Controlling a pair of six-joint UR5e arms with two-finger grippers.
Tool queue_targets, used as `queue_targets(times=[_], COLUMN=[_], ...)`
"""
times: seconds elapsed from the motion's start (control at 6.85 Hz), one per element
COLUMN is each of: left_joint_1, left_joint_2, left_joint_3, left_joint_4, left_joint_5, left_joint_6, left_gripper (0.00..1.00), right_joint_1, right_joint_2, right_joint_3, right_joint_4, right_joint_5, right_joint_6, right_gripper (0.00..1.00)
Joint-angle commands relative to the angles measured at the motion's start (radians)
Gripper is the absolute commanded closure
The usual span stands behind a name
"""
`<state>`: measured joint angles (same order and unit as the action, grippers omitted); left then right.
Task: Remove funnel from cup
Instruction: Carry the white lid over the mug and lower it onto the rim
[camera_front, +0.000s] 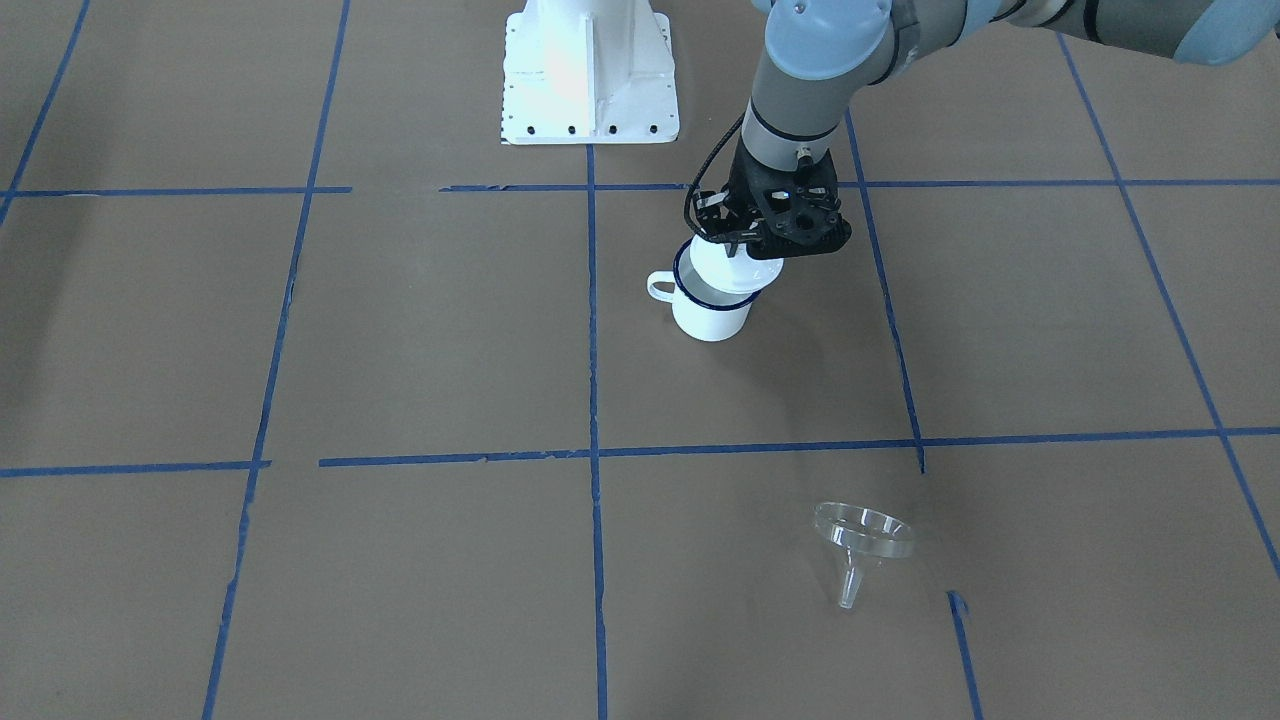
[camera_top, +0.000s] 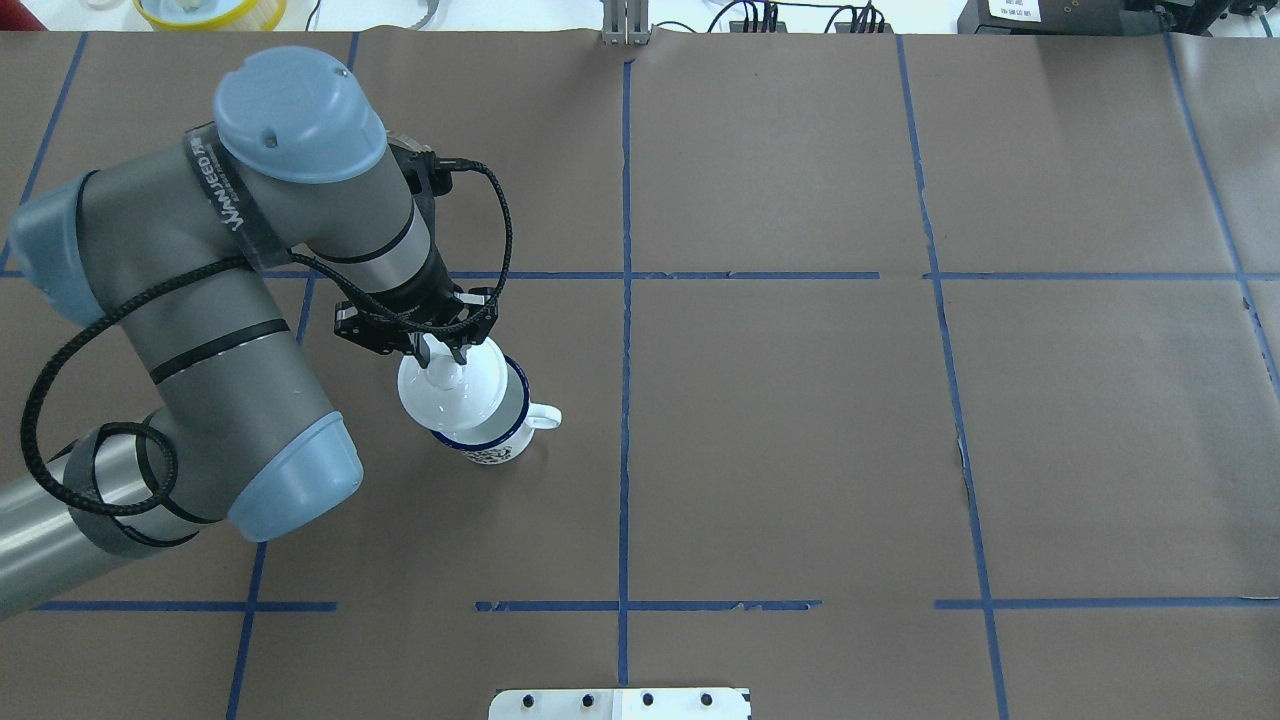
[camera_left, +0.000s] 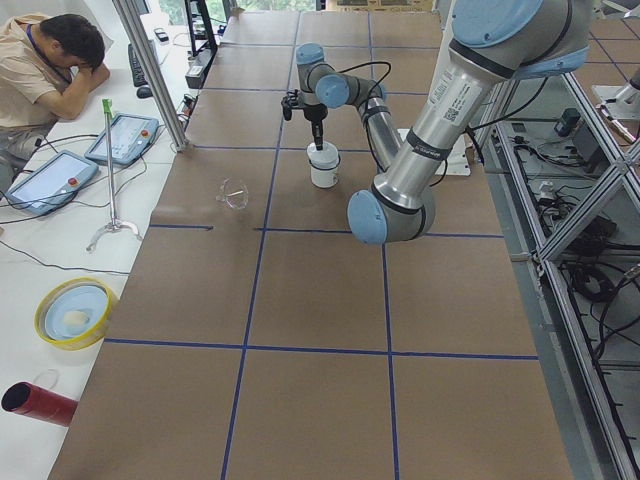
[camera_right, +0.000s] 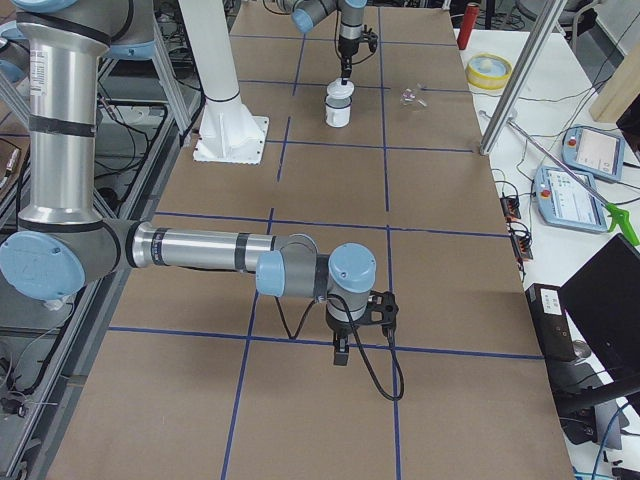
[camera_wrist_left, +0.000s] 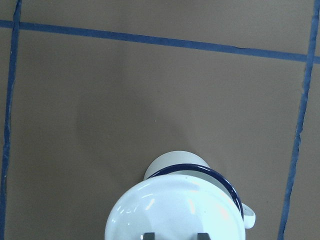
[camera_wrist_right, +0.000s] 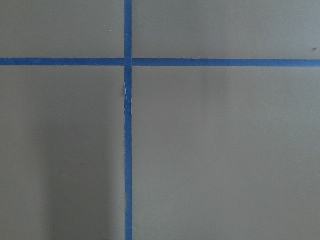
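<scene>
Rim grip is advised for the light, slippery clear cone-shaped funnel (camera_front: 863, 533), lower right of the front view; the left gripper (camera_top: 444, 360) is clamped on a white domed lid (camera_top: 455, 395).

It was a robotics lab: industrial arms (camera_left: 420, 150) on a white base (camera_front: 590, 75), a paper-covered table (camera_left: 300, 300) gridded with blue tape (camera_top: 625, 400), teach pendants (camera_left: 125, 138), loose cables (camera_left: 590, 280), and an operator (camera_left: 40, 70) at the side bench.

Bright, even light, all sharp. Soft shadows on brown paper table cover (camera_front: 400, 330). Glare blowing out white metal robot base (camera_front: 588, 70) and glossy white domed lid (camera_wrist_left: 175, 210).
</scene>
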<state>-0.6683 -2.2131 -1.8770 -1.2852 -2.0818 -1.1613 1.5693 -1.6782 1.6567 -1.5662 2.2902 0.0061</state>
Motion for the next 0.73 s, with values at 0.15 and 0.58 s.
queue_targets(times=[0.15, 0.58], left_joint_1=[0.016, 0.027], left_joint_2=[0.001, 0.001], left_joint_3=[0.029, 0.030], left_joint_4=[-0.033, -0.034], left_joint_5=[0.002, 0.002], left_joint_6=[-0.001, -0.011], left_gripper=[1.00, 1.00], right_joint_1=[0.000, 0.000], right_joint_2=[0.000, 0.000], right_joint_3=[0.000, 0.000], right_joint_4=[0.000, 0.000], right_joint_5=[0.000, 0.000], right_joint_6=[0.000, 0.000], right_gripper=[0.00, 0.00])
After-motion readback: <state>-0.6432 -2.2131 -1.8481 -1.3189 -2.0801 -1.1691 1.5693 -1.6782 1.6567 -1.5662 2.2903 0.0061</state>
